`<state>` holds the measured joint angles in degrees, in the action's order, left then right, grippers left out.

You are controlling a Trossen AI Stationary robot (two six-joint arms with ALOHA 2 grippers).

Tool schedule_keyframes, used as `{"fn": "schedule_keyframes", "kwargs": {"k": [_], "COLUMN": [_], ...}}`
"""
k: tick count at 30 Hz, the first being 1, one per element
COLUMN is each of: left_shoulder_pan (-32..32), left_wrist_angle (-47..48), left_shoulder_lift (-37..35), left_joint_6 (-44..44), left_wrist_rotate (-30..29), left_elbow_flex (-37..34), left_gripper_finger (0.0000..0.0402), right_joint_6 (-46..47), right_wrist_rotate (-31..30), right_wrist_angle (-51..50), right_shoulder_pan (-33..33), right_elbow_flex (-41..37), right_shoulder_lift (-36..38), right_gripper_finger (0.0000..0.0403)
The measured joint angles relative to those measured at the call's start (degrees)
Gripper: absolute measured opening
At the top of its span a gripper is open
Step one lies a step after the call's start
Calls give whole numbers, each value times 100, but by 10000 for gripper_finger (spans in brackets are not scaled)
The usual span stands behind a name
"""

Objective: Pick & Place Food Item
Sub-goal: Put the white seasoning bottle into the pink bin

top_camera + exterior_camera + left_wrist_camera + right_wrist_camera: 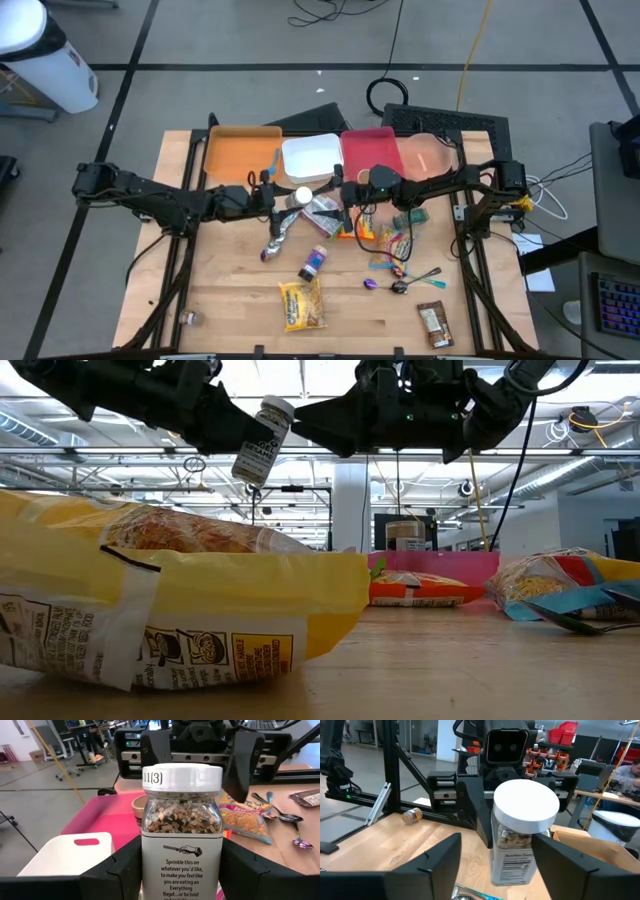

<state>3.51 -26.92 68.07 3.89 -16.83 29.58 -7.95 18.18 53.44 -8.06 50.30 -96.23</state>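
Held up off the table near the middle of the high frame: a seasoning jar (181,835), clamped round its body by the left gripper (180,870). Facing it, just off the white lid, the right gripper (495,865), fingers spread wide and empty. Probably rigid and smooth-sided, fairly light, likely to slip; best gripped round the body below the lid. Below, a pale wooden table (230,300) strewn with snack packets, trays along its upper edge. Beyond, an open workshop.

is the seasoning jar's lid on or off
On: the clear glass seasoning jar held in the left gripper has its white lid seated over the seasoning.
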Motion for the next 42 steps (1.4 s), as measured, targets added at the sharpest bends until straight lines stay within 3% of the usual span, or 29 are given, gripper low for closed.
{"fn": "schedule_keyframes", "kwargs": {"k": [7,14,27,42], "left_shoulder_pan": [2,-9,-24,-24], "left_wrist_angle": [373,297,1526,1638], "left_shoulder_lift": [35,24,952,1104], "left_joint_6": [-212,-254,-125,81], "left_wrist_rotate": [24,18,29,23], "left_elbow_flex": [-17,-2,1291,1574], "left_gripper_finger": [207,207,207,207], "right_joint_6": [272,380,287,255], "right_wrist_rotate": [-43,-5,1,-2], "right_wrist_angle": [115,68,-38,-251], "right_shoulder_pan": [-201,-192,-112,-146], "right_elbow_flex": [13,11,9,4], "right_shoulder_lift": [23,15,13,9], "right_gripper_finger": [277,278,273,272]}}
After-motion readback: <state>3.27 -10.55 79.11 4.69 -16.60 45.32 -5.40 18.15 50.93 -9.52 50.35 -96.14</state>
